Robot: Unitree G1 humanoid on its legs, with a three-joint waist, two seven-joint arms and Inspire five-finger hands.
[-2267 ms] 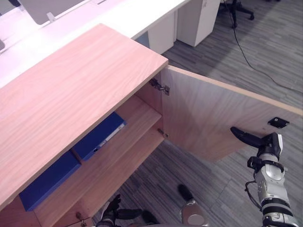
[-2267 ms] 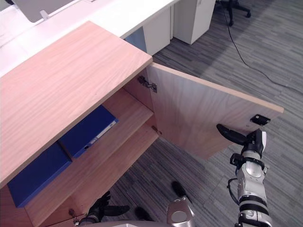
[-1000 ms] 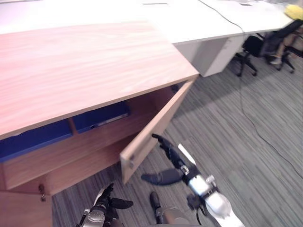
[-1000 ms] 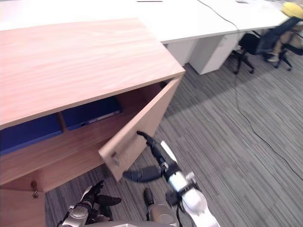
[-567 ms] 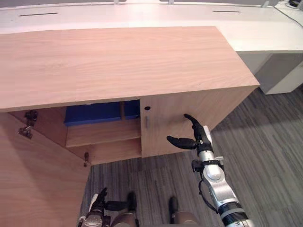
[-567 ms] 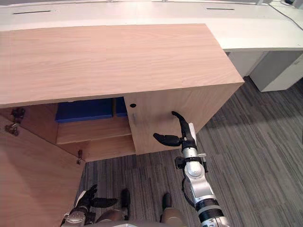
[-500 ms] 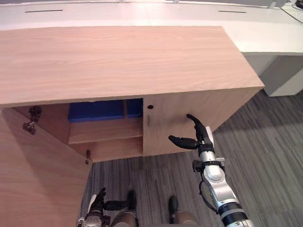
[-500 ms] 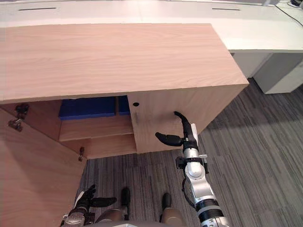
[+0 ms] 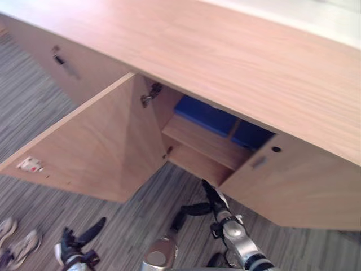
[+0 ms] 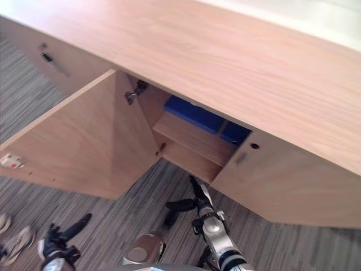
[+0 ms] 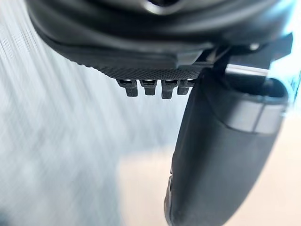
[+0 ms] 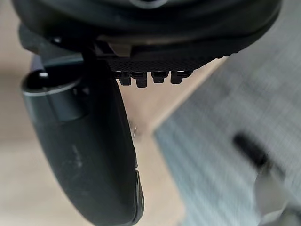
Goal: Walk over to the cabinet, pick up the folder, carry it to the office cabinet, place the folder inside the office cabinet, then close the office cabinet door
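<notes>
The blue folder point(image 9: 204, 116) lies on the upper shelf inside the office cabinet point(image 9: 237, 51), whose left door point(image 9: 96, 141) is wide open and whose right door point(image 9: 293, 186) looks shut. The right hand point(image 9: 210, 199), fingers straight and empty, hovers low by the right door's edge; the left hand point(image 9: 76, 240) hangs open near the floor

Two blue folders sit in one cabinet point(image 9: 237, 51): left folder point(image 9: 206, 114) at one o'clock, right folder point(image 9: 252, 135) at three. Three doors show: open door point(image 9: 96, 141) at nine, far door point(image 9: 73, 62) at ten, near door point(image 9: 293, 186) at four.
</notes>
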